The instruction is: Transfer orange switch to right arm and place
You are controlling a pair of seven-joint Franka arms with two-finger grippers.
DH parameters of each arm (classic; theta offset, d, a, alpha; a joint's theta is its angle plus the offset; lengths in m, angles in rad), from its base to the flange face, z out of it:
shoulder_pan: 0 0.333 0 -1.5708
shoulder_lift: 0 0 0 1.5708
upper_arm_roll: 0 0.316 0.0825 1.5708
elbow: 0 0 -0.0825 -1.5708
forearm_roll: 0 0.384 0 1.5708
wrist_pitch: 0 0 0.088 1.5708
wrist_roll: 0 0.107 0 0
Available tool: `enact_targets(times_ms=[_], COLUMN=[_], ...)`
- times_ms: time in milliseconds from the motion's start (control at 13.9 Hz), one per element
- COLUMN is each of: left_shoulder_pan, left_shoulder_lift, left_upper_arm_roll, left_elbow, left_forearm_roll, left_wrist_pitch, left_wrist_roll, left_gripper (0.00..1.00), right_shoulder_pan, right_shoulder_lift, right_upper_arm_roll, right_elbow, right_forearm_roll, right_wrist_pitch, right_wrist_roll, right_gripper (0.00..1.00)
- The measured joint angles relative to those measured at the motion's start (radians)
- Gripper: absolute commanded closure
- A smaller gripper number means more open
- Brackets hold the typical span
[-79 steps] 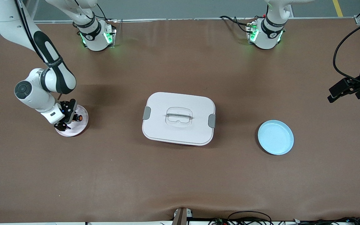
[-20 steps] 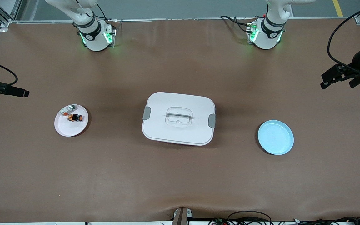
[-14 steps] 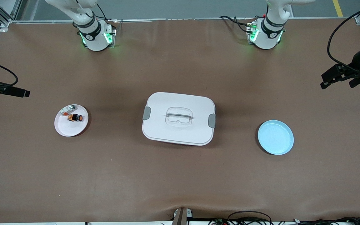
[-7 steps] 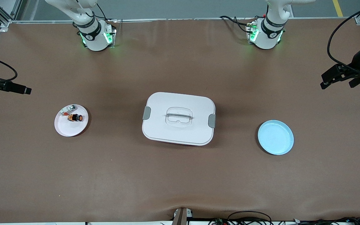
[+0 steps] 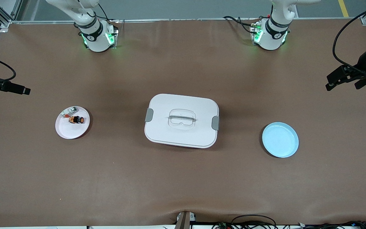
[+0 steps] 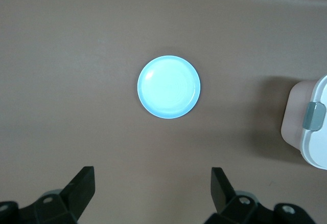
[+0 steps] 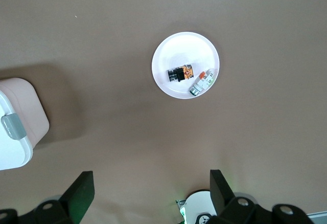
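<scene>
The orange switch (image 5: 76,120) lies on its side on a small white plate (image 5: 70,131) toward the right arm's end of the table. It also shows in the right wrist view (image 7: 180,73) on that plate (image 7: 173,50). A small silvery-clear piece (image 7: 202,83) lies beside it. My right gripper (image 5: 24,91) is open and empty, raised high at that table end, apart from the plate; its own view shows it (image 7: 152,188) open. My left gripper (image 5: 329,82) is open and empty, raised over the left arm's end, and its own view shows it (image 6: 153,185) above the empty light blue plate (image 6: 169,86).
A white lidded box (image 5: 164,105) with grey clips and a clear handle stands mid-table; its edge shows in the left wrist view (image 6: 311,127) and the right wrist view (image 7: 13,132). The light blue plate (image 5: 280,140) lies toward the left arm's end. The right arm's base (image 7: 199,208) shows below its gripper.
Several seconds ago my right gripper was down at the white plate by the switch; it has since risen and drawn away empty. In the last second it only shifted slightly. The switch stays put.
</scene>
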State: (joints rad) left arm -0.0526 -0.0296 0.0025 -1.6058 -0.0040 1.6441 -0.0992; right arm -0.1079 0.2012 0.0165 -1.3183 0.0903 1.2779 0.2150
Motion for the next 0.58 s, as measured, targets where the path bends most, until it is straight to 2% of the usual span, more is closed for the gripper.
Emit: enact_targets(times_ms=[577], left_shoulder_pan=[0.000], left_shoulder_lift=[0.000], left_upper_arm_roll=[0.000], left_elbow=[0.000], left_forearm_roll=[0.000], left_wrist_pitch=[0.000], left_wrist_roll=[0.000], left_gripper=[0.00], right_shoulder_pan=[0.002], right_shoulder_lift=[-0.165], right_upper_arm_roll=[0.004], right_elbow=[-0.218], right_forearm_roll=[0.000], right_wrist_pitch=[0.102], right_wrist_roll=[0.001], right_gripper=[0.00])
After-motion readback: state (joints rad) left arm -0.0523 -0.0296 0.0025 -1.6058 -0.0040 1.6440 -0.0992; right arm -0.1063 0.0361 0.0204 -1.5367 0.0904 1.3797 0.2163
